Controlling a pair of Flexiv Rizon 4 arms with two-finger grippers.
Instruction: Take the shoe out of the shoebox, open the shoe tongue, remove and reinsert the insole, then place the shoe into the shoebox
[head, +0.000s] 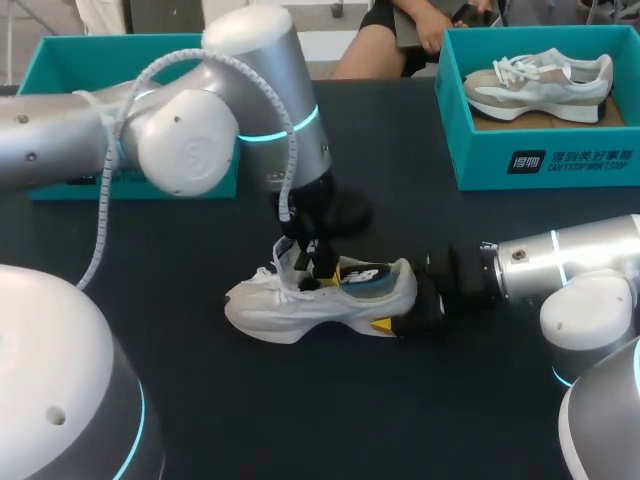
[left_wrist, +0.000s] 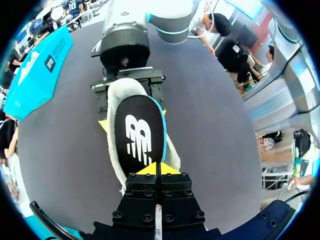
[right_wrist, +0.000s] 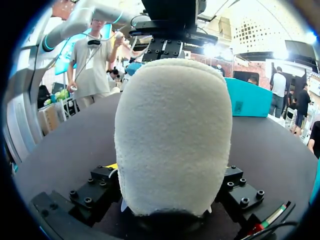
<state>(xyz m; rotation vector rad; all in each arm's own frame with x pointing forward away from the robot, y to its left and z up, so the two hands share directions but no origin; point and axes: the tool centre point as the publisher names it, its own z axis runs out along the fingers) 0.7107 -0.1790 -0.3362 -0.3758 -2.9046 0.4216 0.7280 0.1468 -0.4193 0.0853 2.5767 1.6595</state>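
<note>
Fuzzy heel of the white mesh sneaker (right_wrist: 172, 135) hides the clamped right gripper (head: 405, 314) tips (one yellow sliver shows); left gripper (left_wrist: 160, 168) pinches the black foam insole (left_wrist: 137, 135) at six o'clock.

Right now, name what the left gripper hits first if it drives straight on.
Likely the dark insole inside the shoe, right ahead of the left gripper; the depth between them is unclear.

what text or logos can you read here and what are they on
insole: a white logo mark, no words to quote.
shoe, side: a small logo, too blurred to read.
right box, front: white 得物 on a black label, dark print beside it.
Nothing else readable.
</note>
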